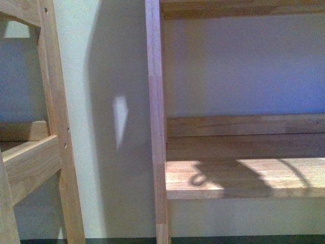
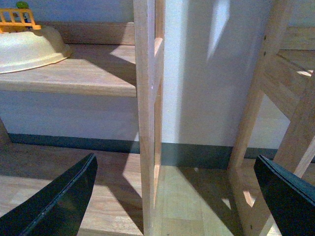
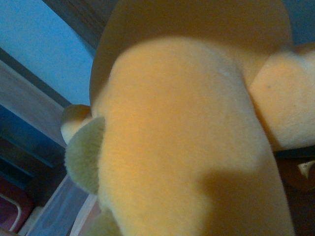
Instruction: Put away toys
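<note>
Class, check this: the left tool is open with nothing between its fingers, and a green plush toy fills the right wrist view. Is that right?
Not quite. The plush toy is orange-yellow, not green, as the right wrist view shows. The rest holds: the left tool is open with nothing between its fingers.

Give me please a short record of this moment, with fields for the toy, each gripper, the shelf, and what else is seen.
toy: orange-yellow plush animal, fills the right wrist view, very close to the camera
right gripper: fingers not visible; cannot tell if it holds the plush
left gripper: open, dark fingers wide apart, nothing between them
shelf: wooden shelf board bare and partly sunlit in the front view; wooden upright post beside it
other: cream bowl on an upper board, orange toy fence on top of it
</note>
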`<state>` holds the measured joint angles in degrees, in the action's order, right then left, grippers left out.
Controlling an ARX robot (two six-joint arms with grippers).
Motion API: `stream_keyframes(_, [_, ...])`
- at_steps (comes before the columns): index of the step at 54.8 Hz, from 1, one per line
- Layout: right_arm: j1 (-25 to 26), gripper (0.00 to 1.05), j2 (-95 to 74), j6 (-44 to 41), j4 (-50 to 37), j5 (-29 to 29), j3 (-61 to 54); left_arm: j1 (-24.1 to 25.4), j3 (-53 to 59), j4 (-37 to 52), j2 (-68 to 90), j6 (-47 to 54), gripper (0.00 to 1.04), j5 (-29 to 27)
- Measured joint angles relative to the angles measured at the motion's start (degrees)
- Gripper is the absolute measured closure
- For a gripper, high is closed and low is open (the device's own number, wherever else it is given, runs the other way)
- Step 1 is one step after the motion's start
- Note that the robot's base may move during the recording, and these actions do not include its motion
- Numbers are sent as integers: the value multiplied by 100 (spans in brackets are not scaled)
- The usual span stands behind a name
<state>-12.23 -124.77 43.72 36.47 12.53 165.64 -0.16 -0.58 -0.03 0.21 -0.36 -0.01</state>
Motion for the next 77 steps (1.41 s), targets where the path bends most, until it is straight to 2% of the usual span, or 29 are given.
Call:
stream_keyframes(13, [-35, 82, -46, 111, -17, 87, 20, 0, 0, 0, 0, 0, 6, 0])
stream_keyframes(18, [-39, 62, -70, 149, -76, 83, 26, 0, 0, 0, 0, -2, 6, 0])
stream_keyframes(30, [-39, 38, -83, 127, -166, 63, 26, 0, 0, 0, 0, -2, 6, 0])
stream_keyframes(32, [-42, 29, -83, 105, -177, 61, 26, 0, 0, 0, 0, 0, 6, -2])
stream_keyframes(34, [-42, 29, -83, 105, -177, 61, 26, 0, 0, 0, 0, -2, 6, 0])
stream_keyframes(36, [-42, 16, -83, -4, -175, 59, 26, 0, 0, 0, 0, -2, 6, -2])
stream_keyframes(44, [-59, 0, 179, -313, -442, 15, -435, 0, 0, 0, 0, -2, 6, 0])
stream_keyframes(77, [-109, 0, 1952, -1032, -1290, -407, -2944, 0, 0, 0, 0, 0, 6, 0])
